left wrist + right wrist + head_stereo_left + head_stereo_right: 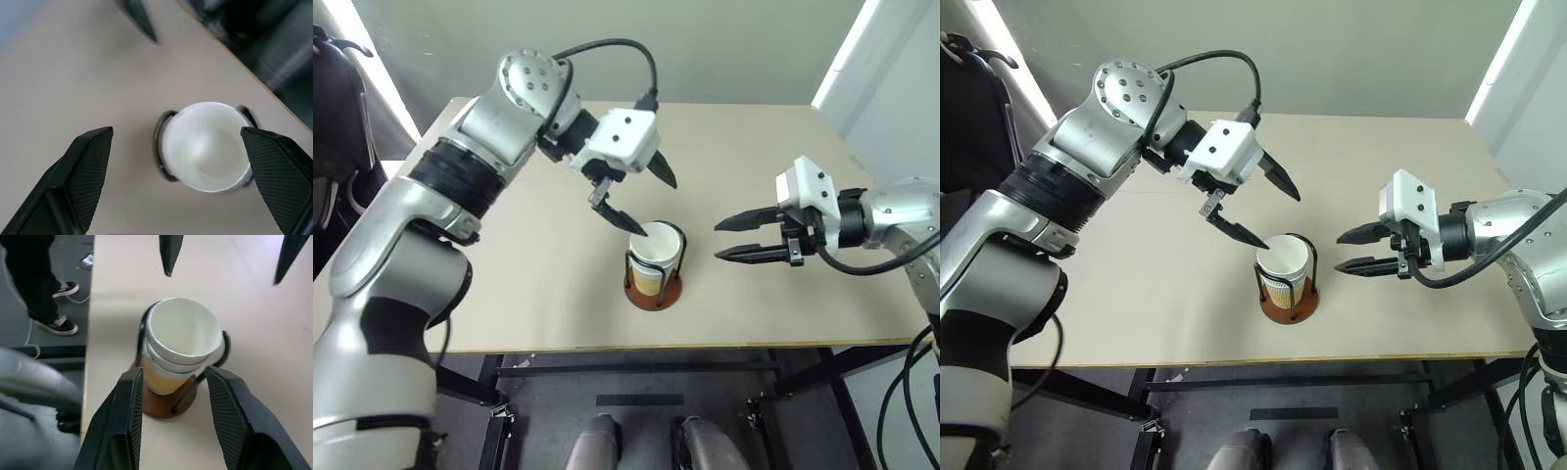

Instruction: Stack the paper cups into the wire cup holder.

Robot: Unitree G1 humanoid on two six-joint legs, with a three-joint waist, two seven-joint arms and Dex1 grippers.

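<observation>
While the tan, white-rimmed paper cups (181, 340) sat nested in the black-wire cup holder with its round reddish-brown base (164, 406), near the front edge of the beige tabletop (509, 294), the left pincer (641, 201) hovered just above the stack, spread wide and holding nothing. The right pincer (736, 238) stood beside the holder, partly open and empty. The top cup appeared slightly tilted in the stack. Judged risk: a lower left fingertip (628, 223) passing close to the rim could catch it and tip the light holder.
</observation>
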